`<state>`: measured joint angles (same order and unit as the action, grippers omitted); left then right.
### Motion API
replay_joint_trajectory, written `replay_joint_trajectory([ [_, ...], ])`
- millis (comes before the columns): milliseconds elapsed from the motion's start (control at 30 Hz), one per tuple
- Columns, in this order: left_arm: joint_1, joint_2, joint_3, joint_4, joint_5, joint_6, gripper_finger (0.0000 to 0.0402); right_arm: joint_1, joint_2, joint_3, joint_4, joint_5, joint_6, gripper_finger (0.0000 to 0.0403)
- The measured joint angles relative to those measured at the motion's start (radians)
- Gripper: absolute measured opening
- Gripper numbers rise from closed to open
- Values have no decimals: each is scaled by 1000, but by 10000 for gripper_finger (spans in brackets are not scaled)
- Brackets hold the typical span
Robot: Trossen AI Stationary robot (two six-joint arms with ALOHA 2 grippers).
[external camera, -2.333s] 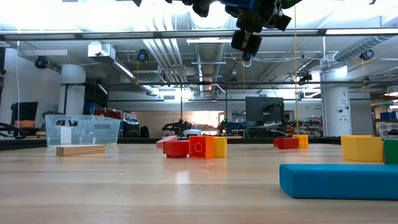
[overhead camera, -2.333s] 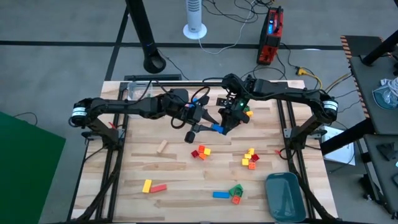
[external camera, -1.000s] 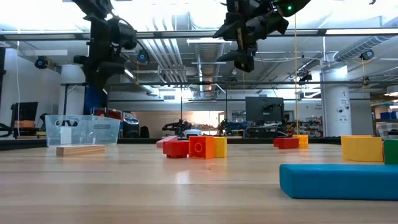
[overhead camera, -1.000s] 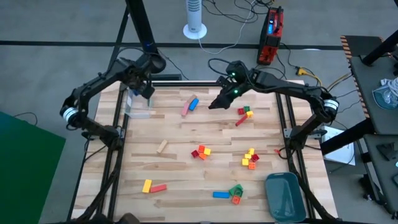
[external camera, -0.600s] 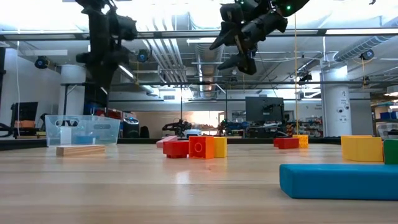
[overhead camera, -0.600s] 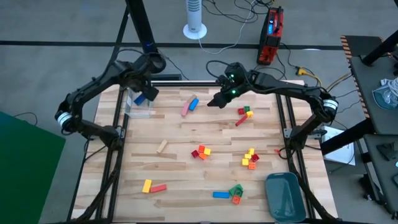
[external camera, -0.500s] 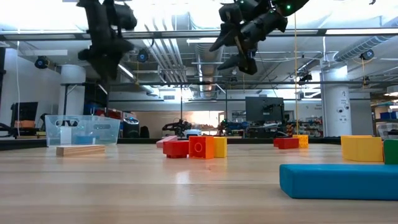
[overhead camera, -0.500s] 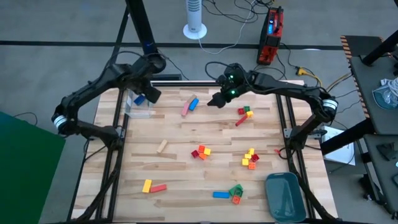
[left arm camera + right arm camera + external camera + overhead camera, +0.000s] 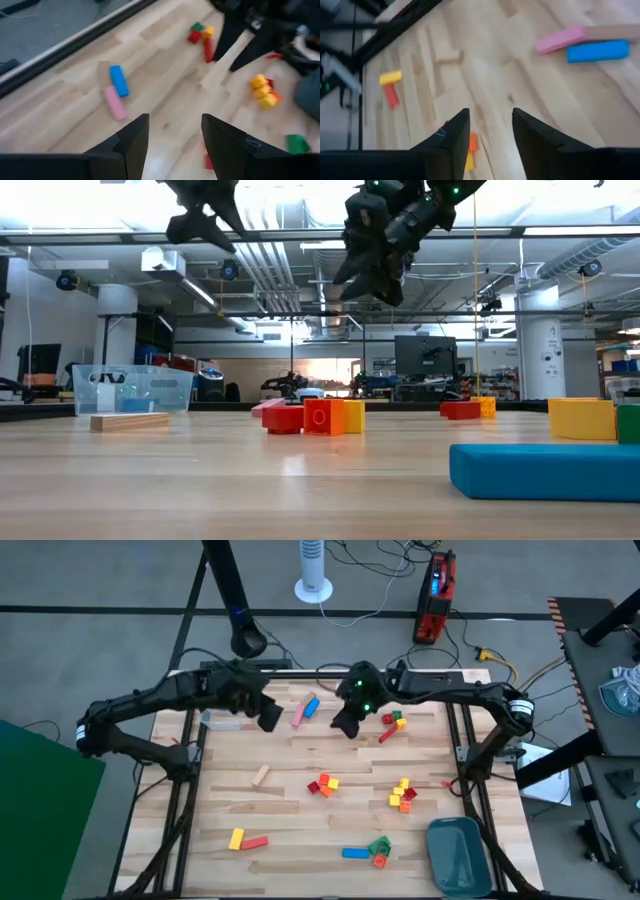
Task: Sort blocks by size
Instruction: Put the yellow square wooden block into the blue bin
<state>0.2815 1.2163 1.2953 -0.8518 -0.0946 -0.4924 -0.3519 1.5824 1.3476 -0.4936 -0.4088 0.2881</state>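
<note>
From above, the left gripper (image 9: 270, 718) and right gripper (image 9: 343, 726) hover over the upper middle of the table (image 9: 290, 790), flanking a pink bar (image 9: 299, 714) and blue bar (image 9: 311, 706); more blocks (image 9: 402, 794) lie scattered lower down.

At table height, both grippers hang along the top edge — a blue bar (image 9: 545, 471) fills the lower right.

The 2 wrist views show each gripper's fingers parted and empty (nothing between them).
</note>
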Motion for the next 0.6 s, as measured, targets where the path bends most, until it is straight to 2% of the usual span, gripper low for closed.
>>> replay_joint_trajectory([
  [167, -57, 24, 0, 7, -55, -85, 168, 74, 5, -4, -8, 1, -100, 93],
  [400, -70, 51, 0, 21, -126, -239, 168, 178, -5, -24, -138, 27, -158, 47],
  [600, -71, 64, 0, 46, -143, -270, 168, 241, -10, -33, -256, 97, -78, 26],
])
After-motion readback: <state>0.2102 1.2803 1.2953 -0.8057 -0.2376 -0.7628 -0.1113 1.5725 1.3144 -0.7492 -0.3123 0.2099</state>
